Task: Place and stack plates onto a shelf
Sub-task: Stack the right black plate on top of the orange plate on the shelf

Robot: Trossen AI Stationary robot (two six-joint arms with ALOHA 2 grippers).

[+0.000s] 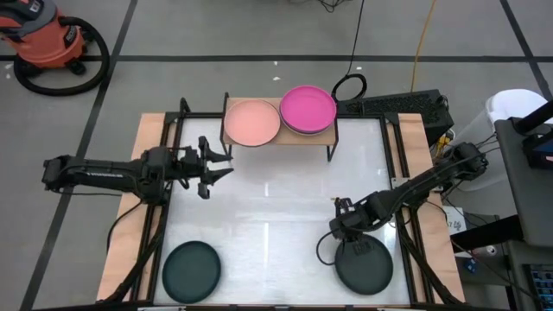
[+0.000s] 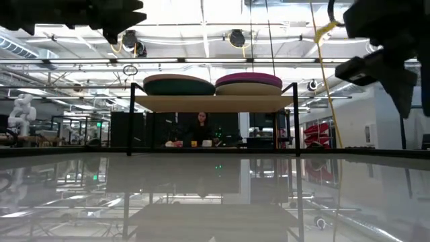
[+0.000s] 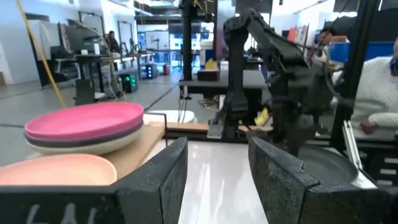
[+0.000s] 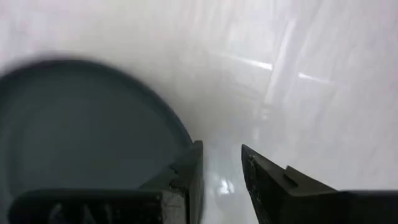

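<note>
White tabletop (image 1: 276,186) spreads under both your arms, with the light-wood shelf (image 1: 278,136) standing at its far edge. On the shelf you have a salmon pink plate (image 1: 251,122) on the left and a magenta plate (image 1: 308,108) topping a stack on the right. Two dark plates sit on the near side: one at the left (image 1: 192,271), one at the right (image 1: 364,263). Your left gripper (image 1: 220,163) hovers with its fingers spread, just left of the shelf. Your right gripper (image 1: 340,231) hangs at the right dark plate's far rim, fingers parted, holding nothing.
</note>
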